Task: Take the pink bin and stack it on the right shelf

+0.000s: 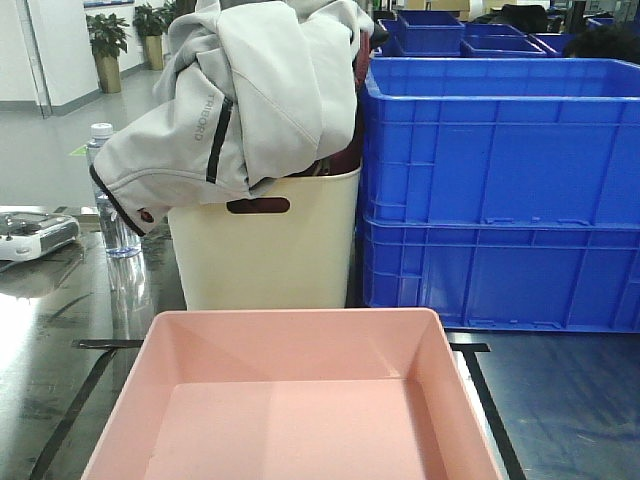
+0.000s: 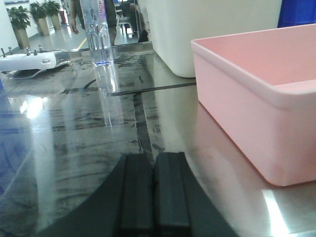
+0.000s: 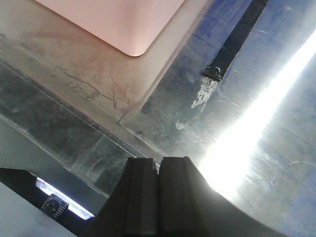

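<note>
On shiny dark steel table, between black tape lines, sits shallow pale-pink plastic bin (image 1: pixel 300 400), empty. Left tool (image 2: pixel 154 192) and right tool (image 3: pixel 158 195) closed, holding nothing. Placement looks still to be done; arms seem clear.

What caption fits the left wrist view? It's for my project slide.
Left gripper, jaws shut and empty, over the reflective table beside the pink bin.

Cream bin (image 1: pixel 265 250) stuffed with grey jacket (image 1: pixel 240 90); blue crates (image 1: pixel 500 190) just beside; water bottle (image 1: pixel 112 190) left.
</note>
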Tool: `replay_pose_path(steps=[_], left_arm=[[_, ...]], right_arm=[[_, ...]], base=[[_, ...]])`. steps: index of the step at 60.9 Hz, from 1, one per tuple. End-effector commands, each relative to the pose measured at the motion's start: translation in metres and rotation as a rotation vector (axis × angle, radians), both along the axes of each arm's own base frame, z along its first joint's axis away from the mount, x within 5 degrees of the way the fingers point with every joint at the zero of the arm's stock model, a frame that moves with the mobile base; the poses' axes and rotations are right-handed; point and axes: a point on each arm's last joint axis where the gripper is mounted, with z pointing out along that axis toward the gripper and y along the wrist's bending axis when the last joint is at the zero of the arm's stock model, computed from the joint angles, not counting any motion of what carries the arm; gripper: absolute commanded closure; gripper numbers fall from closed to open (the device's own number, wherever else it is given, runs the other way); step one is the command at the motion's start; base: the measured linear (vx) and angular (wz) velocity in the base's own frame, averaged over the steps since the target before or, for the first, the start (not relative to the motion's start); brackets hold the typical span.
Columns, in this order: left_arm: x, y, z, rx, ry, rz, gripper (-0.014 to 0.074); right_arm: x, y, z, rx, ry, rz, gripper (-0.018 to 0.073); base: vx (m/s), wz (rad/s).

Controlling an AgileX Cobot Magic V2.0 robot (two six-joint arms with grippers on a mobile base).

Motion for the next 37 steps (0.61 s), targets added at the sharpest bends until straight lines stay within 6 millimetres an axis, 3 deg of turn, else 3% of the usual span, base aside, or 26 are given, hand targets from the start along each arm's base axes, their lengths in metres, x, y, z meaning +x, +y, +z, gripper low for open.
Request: replay_pose_path(steps=[1, 8, 37], left_arm=[[0.000, -0.001, 0.005, -0.028, -0.161, -0.012, 0.0603], [0.003, -0.002, -0.007, -0.042, -0.192, -0.022, 0.0603], [0.002, 0.000, -0.003, -0.146, -0.215, 0.022, 0.0603]], right_arm=[[0.004, 0.002, 0.013, 0.024, -0.080, 0.021, 0.0568], [0.004, 0.002, 0.013, 0.024, -0.080, 0.021, 0.0568], [0.004, 0.002, 0.013, 0.024, -0.080, 0.021, 0.0568]], base=[[0.00, 0.00], [0.00, 0.00], [0.00, 0.00]])
